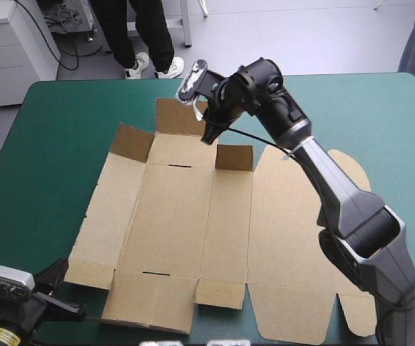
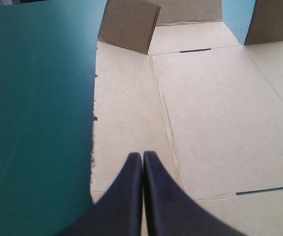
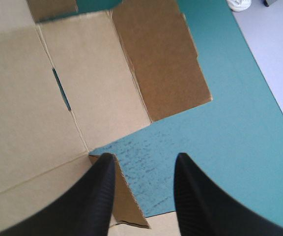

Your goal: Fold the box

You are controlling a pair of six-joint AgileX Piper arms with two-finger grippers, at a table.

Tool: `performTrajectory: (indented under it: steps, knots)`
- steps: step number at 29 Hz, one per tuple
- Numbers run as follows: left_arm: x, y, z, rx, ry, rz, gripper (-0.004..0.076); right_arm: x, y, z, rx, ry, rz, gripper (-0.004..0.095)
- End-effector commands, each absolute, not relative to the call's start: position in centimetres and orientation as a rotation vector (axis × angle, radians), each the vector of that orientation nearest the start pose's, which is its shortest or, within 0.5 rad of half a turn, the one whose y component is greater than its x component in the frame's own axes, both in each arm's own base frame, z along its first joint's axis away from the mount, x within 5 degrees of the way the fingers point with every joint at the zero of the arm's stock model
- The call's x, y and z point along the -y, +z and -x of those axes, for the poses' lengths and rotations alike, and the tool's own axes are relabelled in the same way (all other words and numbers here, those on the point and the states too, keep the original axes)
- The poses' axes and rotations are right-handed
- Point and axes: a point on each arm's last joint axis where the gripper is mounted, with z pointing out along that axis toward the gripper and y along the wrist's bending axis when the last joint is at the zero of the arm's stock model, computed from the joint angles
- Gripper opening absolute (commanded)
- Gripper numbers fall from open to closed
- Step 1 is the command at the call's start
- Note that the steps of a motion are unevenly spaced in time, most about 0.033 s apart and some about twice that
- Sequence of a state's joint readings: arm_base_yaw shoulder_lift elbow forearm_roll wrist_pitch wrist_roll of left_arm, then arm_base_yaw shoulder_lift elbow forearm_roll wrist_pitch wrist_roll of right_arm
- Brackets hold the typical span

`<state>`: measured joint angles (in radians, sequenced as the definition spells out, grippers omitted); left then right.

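Teal-green cover [image 1: 49,144] all over the bench [image 1: 380,81], and laid out across the middle of it is the box [image 1: 193,223]: a cut sheet of brown board, mostly flat, with its near edge close to the bench's near edge.

Along the far side, three small flaps are up. The left flap [image 1: 132,142] is tilted upward. The far flap [image 1: 176,115] rises toward the bench's far edge. The inner flap [image 1: 234,157] stands just beside it. Two thin cuts show in the board, the far slot [image 1: 181,166] and the near slot [image 1: 152,273]. The rounded lid panel [image 1: 301,238] lies flat toward the bench's right edge.

Out to the arms now. The right end effector [image 3: 144,160] is well above the box's far side by the inner flap. Its black fingers are spread, with bare cover showing between them. The flap's edge lines up with one finger in the wrist view, but is well below it.

The left end effector [image 2: 142,156] is at the box's near-left corner. Its fingers are pressed together into one point, over the board just inside its left edge.
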<state>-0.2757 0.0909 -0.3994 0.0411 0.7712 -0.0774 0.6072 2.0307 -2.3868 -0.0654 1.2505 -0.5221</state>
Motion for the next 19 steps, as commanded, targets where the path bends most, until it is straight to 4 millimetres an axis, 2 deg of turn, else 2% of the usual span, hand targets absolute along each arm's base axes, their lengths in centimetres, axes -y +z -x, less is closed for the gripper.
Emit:
performTrajectory:
  steps: [1,3,7,10,14,19]
  knots:
    - [0.7,28.3,-3.2,-1.863,-0.206,-0.189,-0.0008,-21.1,50.0,-31.5,-1.917,0.050,1.018,0.0120]
    - [0.7,28.3,-3.2,-1.863,-0.206,-0.189,-0.0008,-20.0,51.7,-30.2,-1.906,0.060,0.940,-0.0016]
    - [0.7,28.3,-3.2,-1.863,-0.206,-0.189,-0.0008,-18.0,54.6,-27.3,-1.855,0.097,0.862,-0.0012]
    - [0.7,28.3,-3.2,-1.863,-0.206,-0.189,-0.0008,-16.5,55.5,-25.3,-1.851,0.108,0.834,-0.0012]
    - [0.7,28.3,-3.2,-1.863,-0.206,-0.189,-0.0008,-14.8,54.5,-23.3,-1.922,0.081,0.818,-0.0012]
    - [0.7,28.3,-3.2,-1.863,-0.206,-0.189,-0.0008,-12.5,50.5,-20.3,-2.074,0.052,0.820,-0.0012]
